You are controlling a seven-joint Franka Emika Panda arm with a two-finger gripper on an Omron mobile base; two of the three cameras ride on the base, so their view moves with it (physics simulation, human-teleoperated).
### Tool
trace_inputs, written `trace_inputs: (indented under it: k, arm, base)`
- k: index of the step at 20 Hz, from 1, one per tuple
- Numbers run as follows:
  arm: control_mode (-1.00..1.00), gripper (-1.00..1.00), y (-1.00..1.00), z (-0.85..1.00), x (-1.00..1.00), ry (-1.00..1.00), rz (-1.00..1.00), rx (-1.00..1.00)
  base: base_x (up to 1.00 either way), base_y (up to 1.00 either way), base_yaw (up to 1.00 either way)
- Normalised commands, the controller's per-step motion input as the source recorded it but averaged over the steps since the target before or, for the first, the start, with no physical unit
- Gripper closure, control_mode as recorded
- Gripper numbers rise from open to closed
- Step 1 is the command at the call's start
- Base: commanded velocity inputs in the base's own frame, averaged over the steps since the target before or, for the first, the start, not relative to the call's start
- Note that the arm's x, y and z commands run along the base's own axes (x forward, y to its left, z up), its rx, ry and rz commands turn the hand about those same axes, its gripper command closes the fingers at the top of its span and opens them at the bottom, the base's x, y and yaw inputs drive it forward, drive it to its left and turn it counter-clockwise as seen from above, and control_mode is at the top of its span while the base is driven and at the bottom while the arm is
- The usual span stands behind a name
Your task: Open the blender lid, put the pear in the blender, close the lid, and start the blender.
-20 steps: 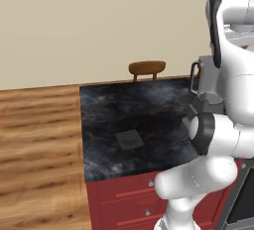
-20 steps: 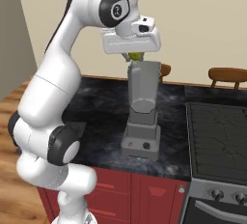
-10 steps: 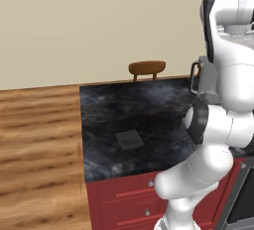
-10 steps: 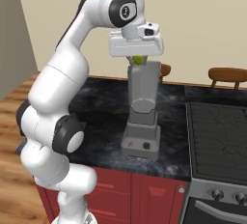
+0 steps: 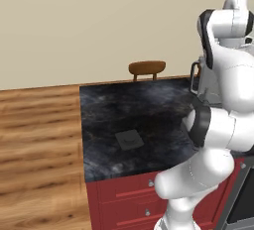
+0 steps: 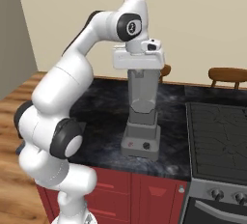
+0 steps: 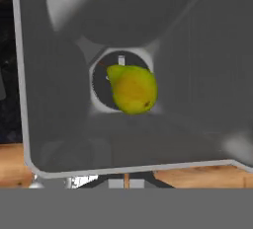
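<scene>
Pincer above blender (image 6: 141,121), pear (image 7: 132,89) inside; no legible writing.

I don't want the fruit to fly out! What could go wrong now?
The pear lies at the bottom of the blender, but the blender lid still sits on the counter, away from the jar. Starting now could fling fruit out. Also, the shut gripper is right above the open jar, so it might bump the rim.

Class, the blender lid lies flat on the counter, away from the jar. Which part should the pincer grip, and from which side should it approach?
Grip the blender lid across two opposite edges, coming straight down from above. It is a thin square cap lying flat on the dark counter, so no side face is tall enough for a sideways approach. Its raised centre looks too faint to rely on.
</scene>
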Motion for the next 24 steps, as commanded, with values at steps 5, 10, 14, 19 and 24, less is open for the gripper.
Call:
trace_inputs:
  k: [5,10,14,19,24]
  arm:
    - [-1.0,1.0,0.0,-0.5,0.06,0.01,0.01,0.0]
    - [-1.0,-1.0,0.0,-0.31,-0.01,0.0,0.0,0.0]
    - [-1.0,-1.0,0.0,0.24,-0.02,-0.05,0.0,0.0]
    - [-1.0,-1.0,0.0,0.65,-0.01,-0.05,0.0,0.0]
    - [-1.0,-1.0,0.0,0.39,-0.11,-0.07,0.0,0.0]
  base:
    - [0.0,0.0,0.0]
    - [0.0,0.0,0.0]
    - [0.0,0.0,0.0]
    - [0.0,0.0,0.0]
    - [0.0,0.0,0.0]
